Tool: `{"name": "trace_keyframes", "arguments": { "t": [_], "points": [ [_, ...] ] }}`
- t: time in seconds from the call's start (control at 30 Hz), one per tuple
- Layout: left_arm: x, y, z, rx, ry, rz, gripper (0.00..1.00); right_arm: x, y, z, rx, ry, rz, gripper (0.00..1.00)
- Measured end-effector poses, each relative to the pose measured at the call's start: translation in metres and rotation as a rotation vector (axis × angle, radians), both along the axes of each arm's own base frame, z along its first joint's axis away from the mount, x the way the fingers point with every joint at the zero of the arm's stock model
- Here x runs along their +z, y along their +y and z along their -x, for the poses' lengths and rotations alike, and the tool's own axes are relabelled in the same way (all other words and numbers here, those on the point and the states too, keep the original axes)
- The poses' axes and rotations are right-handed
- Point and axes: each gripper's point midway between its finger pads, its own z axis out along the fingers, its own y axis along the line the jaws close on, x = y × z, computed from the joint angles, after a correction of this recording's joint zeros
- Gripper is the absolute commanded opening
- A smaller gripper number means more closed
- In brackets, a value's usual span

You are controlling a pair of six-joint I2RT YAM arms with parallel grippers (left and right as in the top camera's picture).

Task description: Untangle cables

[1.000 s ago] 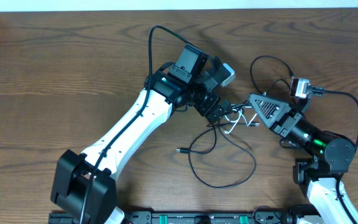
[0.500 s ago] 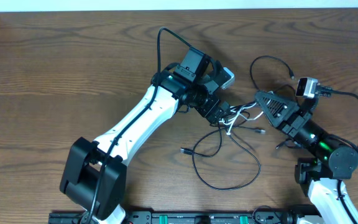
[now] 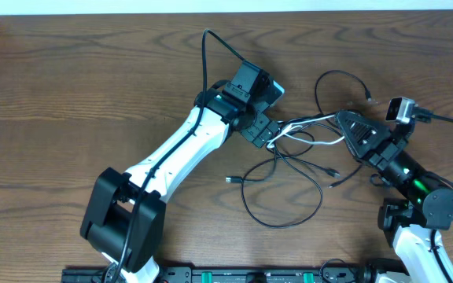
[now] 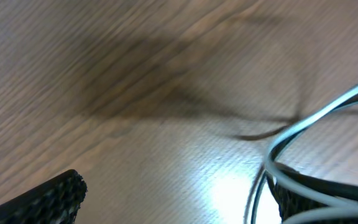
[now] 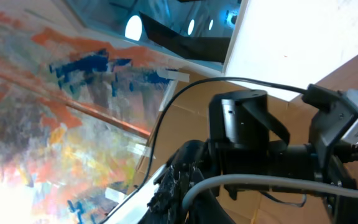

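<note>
A white cable (image 3: 309, 122) stretches between my two grippers over the middle of the table. My right gripper (image 3: 339, 119) is shut on its right end; in the right wrist view the white cable (image 5: 260, 182) comes out of the closed fingers (image 5: 191, 186). My left gripper (image 3: 267, 140) sits at the cable's left loops. Its fingers (image 4: 173, 193) stand wide apart, and the white cable (image 4: 328, 109) lies over the right finger. Thin black cables (image 3: 289, 185) loop below the grippers, crossing under the white one, with small plug ends (image 3: 228, 180) lying loose.
Another thin black cord (image 3: 333, 79) arcs behind the right gripper, ending in a small plug (image 3: 370, 98). The thick black wire of the left arm (image 3: 211, 47) arches above it. The wooden table (image 3: 69, 94) stretches out to the left.
My right gripper has moved right and back, pulling the white cable out straighter. My left gripper shifted slightly back. The black loops spread and slid a little back.
</note>
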Motion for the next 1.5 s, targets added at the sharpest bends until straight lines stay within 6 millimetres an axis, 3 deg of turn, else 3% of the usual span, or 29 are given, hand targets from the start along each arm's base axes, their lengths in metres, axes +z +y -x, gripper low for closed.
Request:
{"name": "trace_keyframes", "arguments": {
  "t": [0.27,0.53,0.67,0.83,1.07,1.2,1.33,1.5],
  "points": [
    [-0.011,0.013,-0.009,0.037,0.004,-0.042,0.96,0.002,-0.023,0.000,-0.041,0.013,-0.030,0.01],
    [-0.024,0.094,-0.048,0.247,0.015,-0.113,0.96,0.012,-0.052,-0.006,-0.141,0.013,-0.085,0.01],
    [-0.024,0.114,-0.055,0.318,0.023,-0.104,0.96,0.012,-0.056,-0.007,-0.147,0.023,-0.092,0.01],
    [-0.022,0.124,-0.064,0.356,0.000,-0.099,0.96,0.014,-0.061,-0.009,-0.173,0.022,-0.113,0.01],
    [-0.015,0.121,-0.076,0.375,-0.051,-0.068,0.96,0.015,-0.065,-0.011,-0.185,0.036,-0.137,0.01],
    [-0.015,0.112,-0.073,0.355,-0.026,-0.020,0.96,0.001,-0.067,-0.021,-0.194,0.111,-0.134,0.01],
    [-0.011,0.085,-0.067,0.283,0.027,0.116,0.97,-0.023,-0.067,-0.031,-0.194,0.222,-0.112,0.01],
    [0.004,0.042,-0.056,0.153,0.088,0.319,0.96,-0.030,-0.066,-0.033,-0.194,0.237,-0.089,0.01]
  ]
}}
